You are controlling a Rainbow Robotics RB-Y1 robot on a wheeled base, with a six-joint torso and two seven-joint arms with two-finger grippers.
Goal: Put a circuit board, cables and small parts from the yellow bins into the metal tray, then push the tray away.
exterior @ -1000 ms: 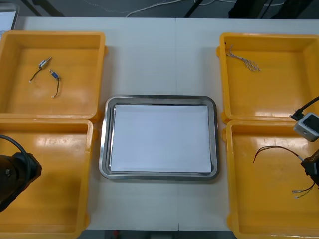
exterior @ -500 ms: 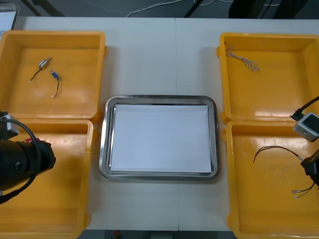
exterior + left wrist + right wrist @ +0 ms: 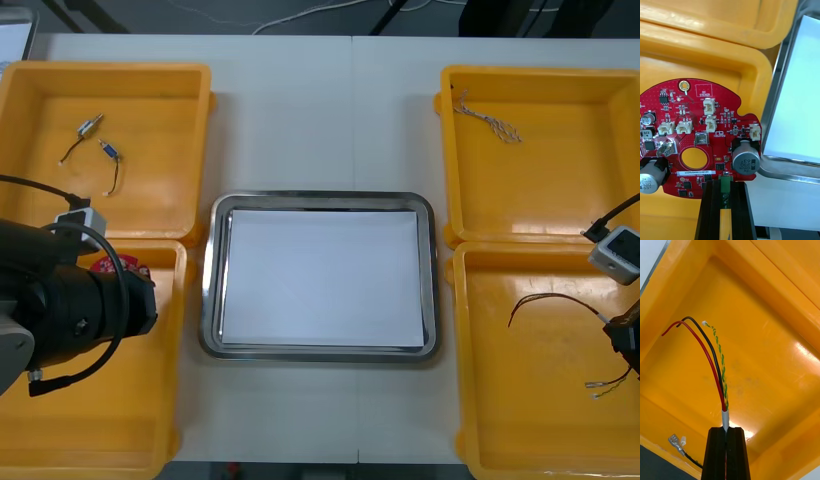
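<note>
A round red circuit board (image 3: 696,138) hangs over the near left yellow bin (image 3: 110,420), close to the metal tray's rim (image 3: 777,101). My left gripper (image 3: 724,184) is shut on the board's edge at a green connector. From the front, a sliver of the board (image 3: 120,268) peeks out past the left arm (image 3: 70,305). My right gripper (image 3: 726,430) is shut on a cable (image 3: 717,363) of red, black and twisted yellow-green wires, inside the near right bin (image 3: 530,420). That cable (image 3: 550,300) trails toward the tray.
The tray (image 3: 210,300), white inside, lies between the bins. Two small metal parts (image 3: 95,140) with short leads lie in the far left bin. A twisted cable (image 3: 490,122) rests in the far right bin. The held cable's other, terminal-ended end hangs beside my right fingers.
My left arm has moved right and forward over the near left bin toward the tray, bringing the red board into sight. The right arm has stayed put.
</note>
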